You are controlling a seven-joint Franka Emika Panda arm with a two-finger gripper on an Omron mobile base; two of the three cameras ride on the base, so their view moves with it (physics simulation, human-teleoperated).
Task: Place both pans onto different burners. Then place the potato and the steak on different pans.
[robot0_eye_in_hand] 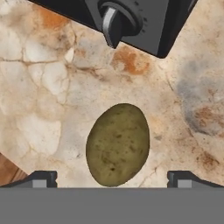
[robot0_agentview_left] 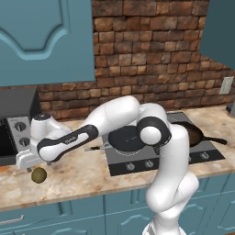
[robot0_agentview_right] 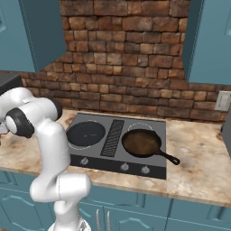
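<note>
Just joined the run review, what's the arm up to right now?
Both pans already sit on separate burners: the shallow matte-black pan on the left, the brown-insided skillet on the right. Neither holds food. The white arm has swung left, its open two-finger gripper hanging over the olive-brown potato on the marbled counter, fingertips either side of it, not closed. Looks set to pick it.

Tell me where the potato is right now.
The potato lies on the marble counter left of the cooktop, in front of the microwave. In the hand view it sits between the open jaws of the gripper.
</note>
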